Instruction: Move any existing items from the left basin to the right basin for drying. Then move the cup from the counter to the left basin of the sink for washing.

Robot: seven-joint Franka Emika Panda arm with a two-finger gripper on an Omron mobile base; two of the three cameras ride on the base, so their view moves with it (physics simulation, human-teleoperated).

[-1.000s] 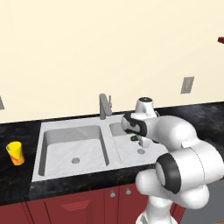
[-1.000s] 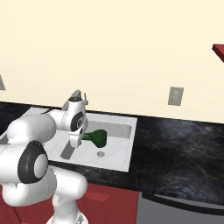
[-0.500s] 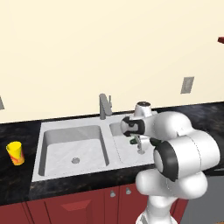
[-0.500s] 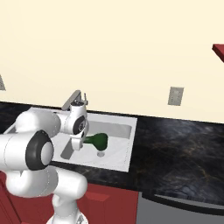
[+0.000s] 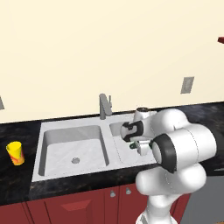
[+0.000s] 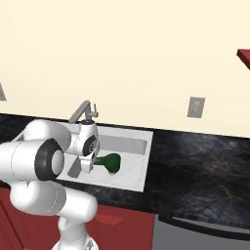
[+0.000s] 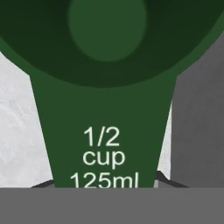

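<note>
Gripper point(image 6: 89, 165) of the white arm is held low over the right basin point(image 6: 131, 146) of the grey stainless steel double-bowl sink point(image 5: 40, 151), and its jaws are pinched on the handle of the dark green scoop-like measuring utensil point(image 6: 108, 162). In the hand view the utensil's tapering handle point(image 7: 111, 144) is seen close up, marked "1/2 cup 125ml" in white, with the round cup-shaped head beyond it and pale basin steel on the left and a mostly dark grey surface on the right. The left basin point(image 5: 74, 148) is seen with a round drain in its floor. The small bright yellow tumbler point(image 5: 15, 153) is stood upright on the black speckled stone counter point(image 5: 19, 183), left of the sink. A grey upright faucet point(image 5: 103, 106) is set behind the central divider.
</note>
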